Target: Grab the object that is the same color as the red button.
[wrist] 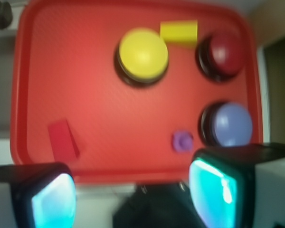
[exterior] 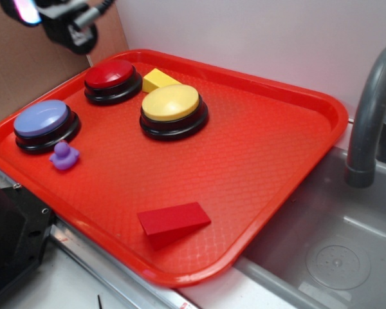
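Fingers [wrist: 213,190] stand wide apart with nothing between them; the gripper [wrist: 133,194] hangs high above the tray's [exterior: 276,148] edge on the blue button's [exterior: 42,119] side, well clear of every object.

Target location: the red wedge [exterior: 174,219] lies flat on the tray floor near the front rim, well apart from the three buttons. The red button [exterior: 109,74], which sets the colour reference, sits at the far corner beside the yellow wedge [exterior: 157,79] and the yellow button [exterior: 170,103]. A purple duck [exterior: 64,155] rests just beside the blue button.

Handling assessment: the wedge appears rigid, matte and light. It should not deform under finger pressure, and a matte surface should give adequate friction. Its low profile leaves little height to hold. The sloped top may push the pads off if gripped across the taper.

Recommended hold: close across the two parallel long sides, near the thick end, with the fingertips lowered almost to the tray floor. Low colour contrast against the tray may hinder alignment.
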